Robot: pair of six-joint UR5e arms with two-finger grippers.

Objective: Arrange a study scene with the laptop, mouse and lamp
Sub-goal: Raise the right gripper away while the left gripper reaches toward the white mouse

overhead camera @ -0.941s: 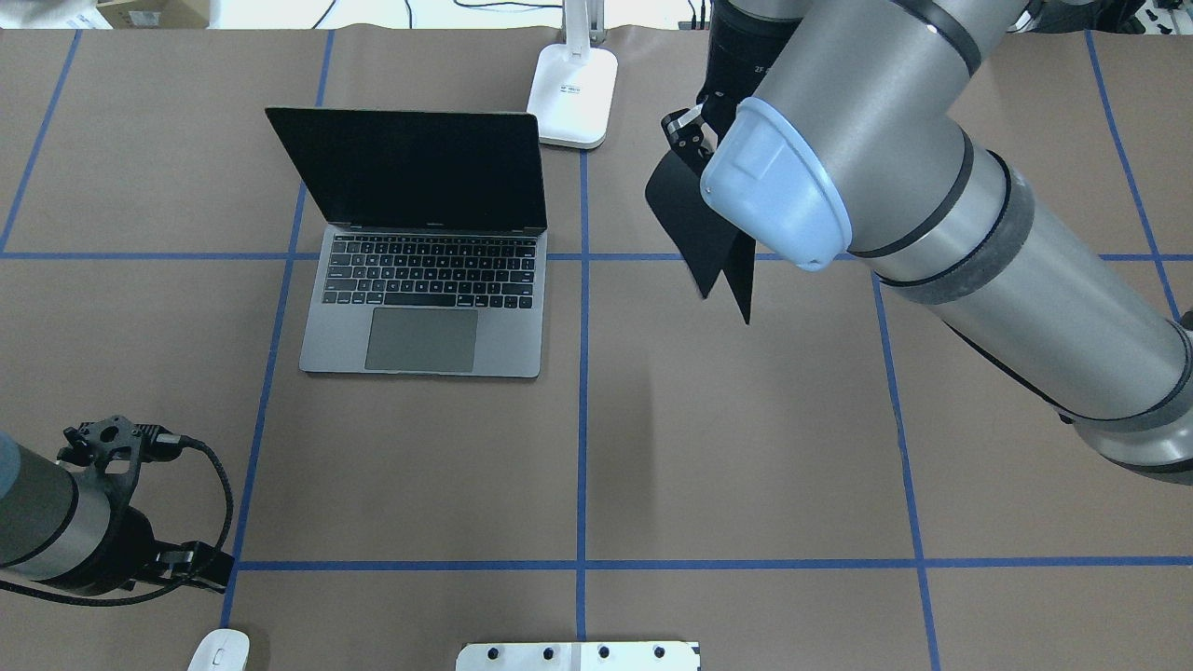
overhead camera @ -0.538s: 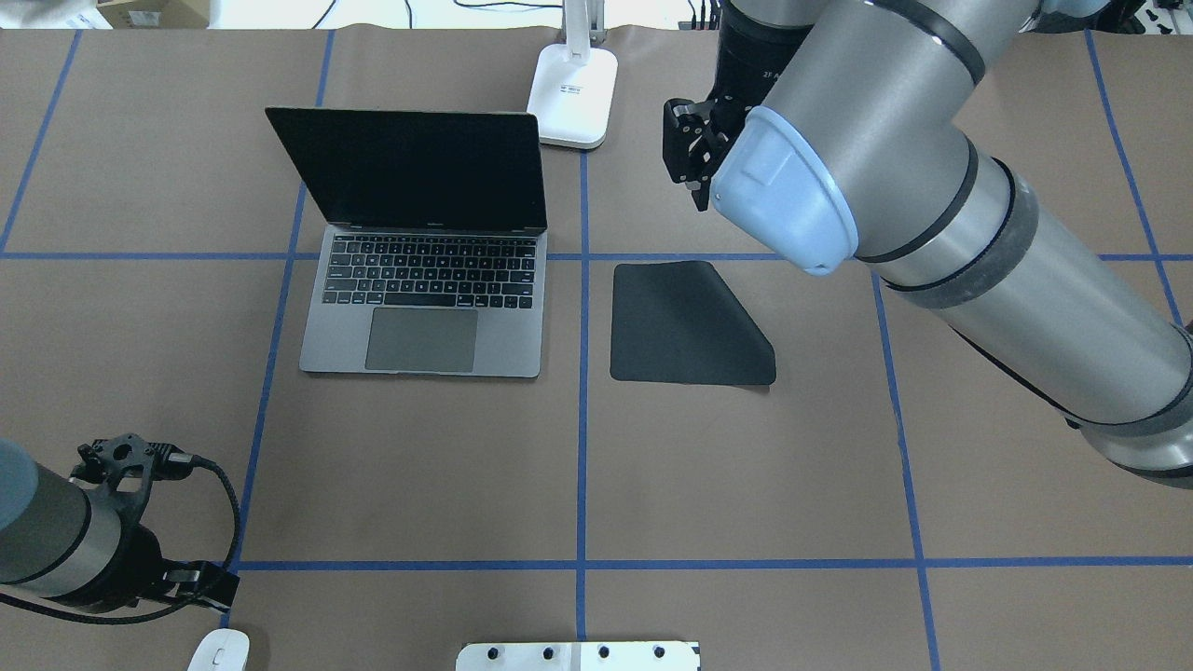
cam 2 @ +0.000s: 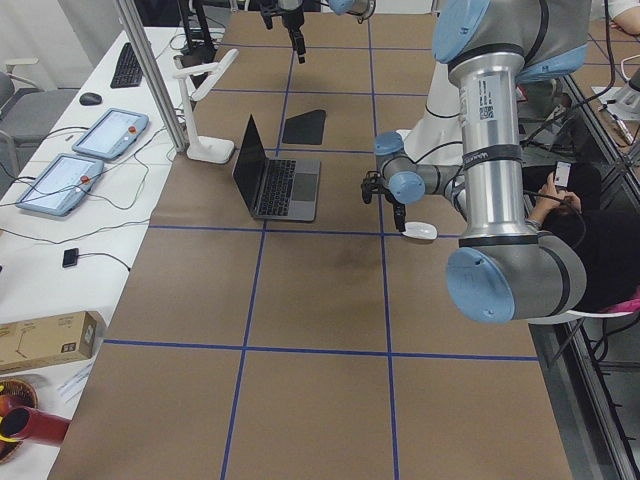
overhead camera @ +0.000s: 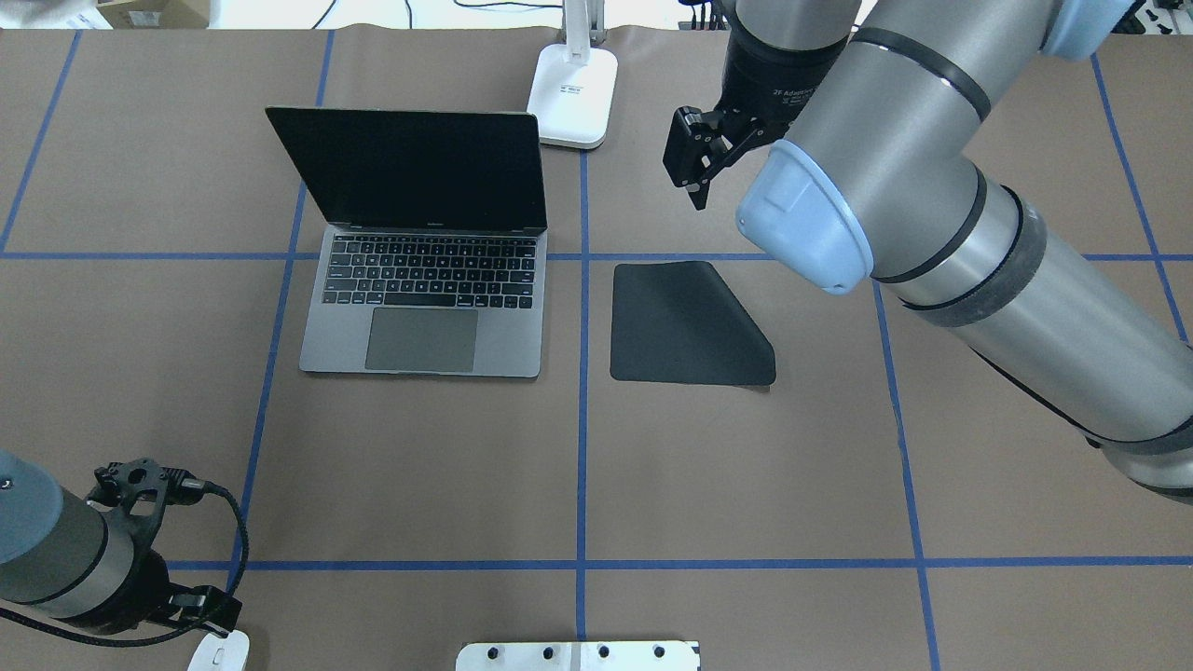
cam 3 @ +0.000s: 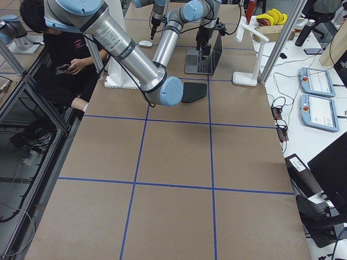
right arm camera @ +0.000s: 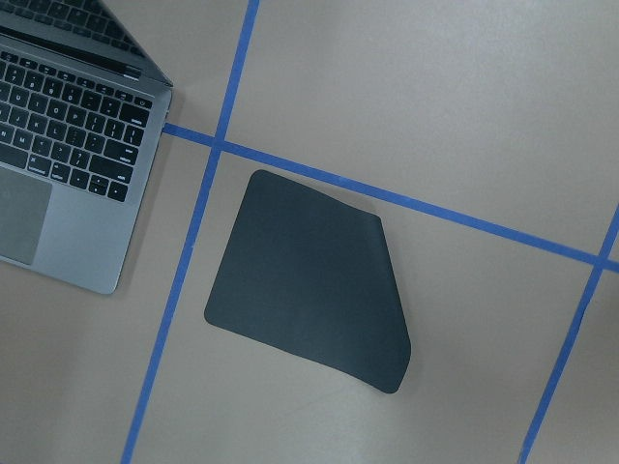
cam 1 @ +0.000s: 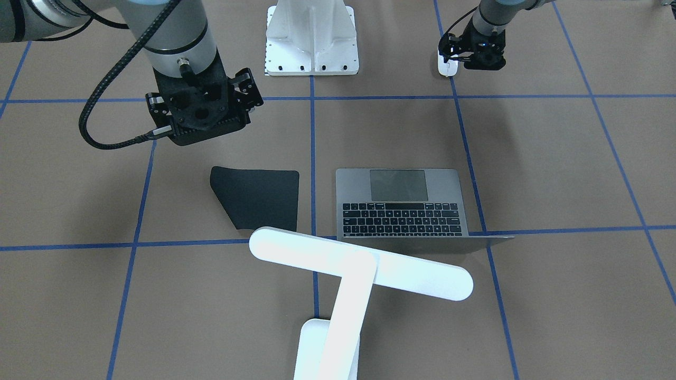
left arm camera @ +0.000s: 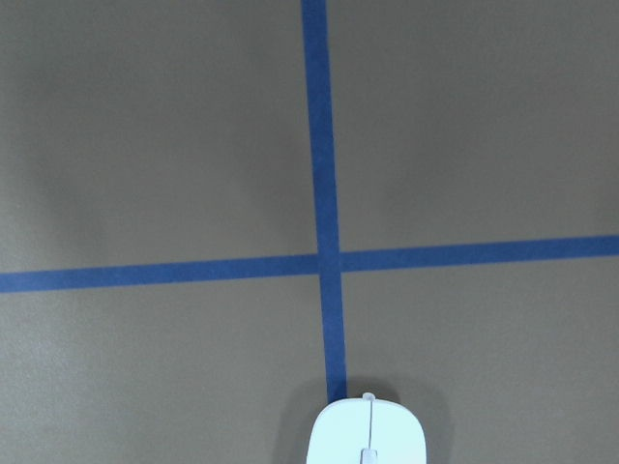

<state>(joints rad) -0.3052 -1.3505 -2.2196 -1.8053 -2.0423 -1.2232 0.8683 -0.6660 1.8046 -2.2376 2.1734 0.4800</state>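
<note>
- Desk: a brown surface, divided into large squares by blue tape lines, on which all items are carried.
- Laptop: shown opened, with the dark screen raised on the side away from the robot and the trackpad turned towards it. It is placed on the robot's left of the central tape line.
- Lamp: stood at the far edge of the desk, just beyond the laptop's right rear corner. Its bar head is carried across a slanted arm as a T and is seen above the laptop's screen edge in the front-facing view.
- Pedestal: a white ribbed base with bolt holes, fixed at the robot's edge of the desk on the central line.
- Mat: a black flexible sheet, laid flat just to the right of the laptop, with one corner cut off or folded on a slant.
- Right claw: held in the air beyond the mat, pointed downward, with its jaws spread wide and nothing between them.
- Left claw: lowered directly beside the mouse; how far it is spread cannot be told, nor whether contact is made.
- Mouse: a small white oval, located at the robot's near left edge of the desk, on a tape line, well apart from the laptop.
</note>
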